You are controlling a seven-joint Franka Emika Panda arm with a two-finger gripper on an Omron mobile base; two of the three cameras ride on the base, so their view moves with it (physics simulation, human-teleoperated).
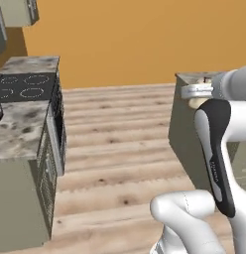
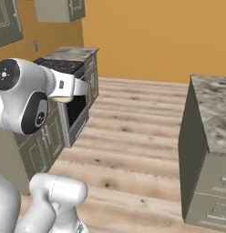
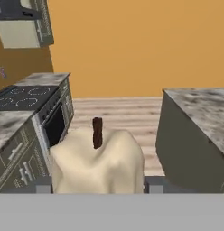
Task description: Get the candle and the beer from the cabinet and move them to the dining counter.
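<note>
My gripper (image 3: 98, 187) is shut on the candle (image 3: 95, 162), a lumpy cream-white lump with a dark brown wick standing out of its top. Both base views catch the candle (image 1: 198, 103) (image 2: 63, 98) as a pale bulge just under the white hand, carried in the air over the floor. The gripper (image 1: 196, 100) hangs over the open floor, still well short of the dining counter (image 1: 184, 124), whose mottled marble top (image 3: 202, 108) lies ahead on the right. The beer is out of view.
A stove with black hob (image 3: 23, 97) and oven front (image 2: 76, 113) stands in the wall counter (image 1: 21, 129) on the left. Grey-green upper cabinets (image 3: 23, 27) hang above it. Open wooden floor (image 1: 115, 149) runs between the wall counter and the island, ending at an orange wall.
</note>
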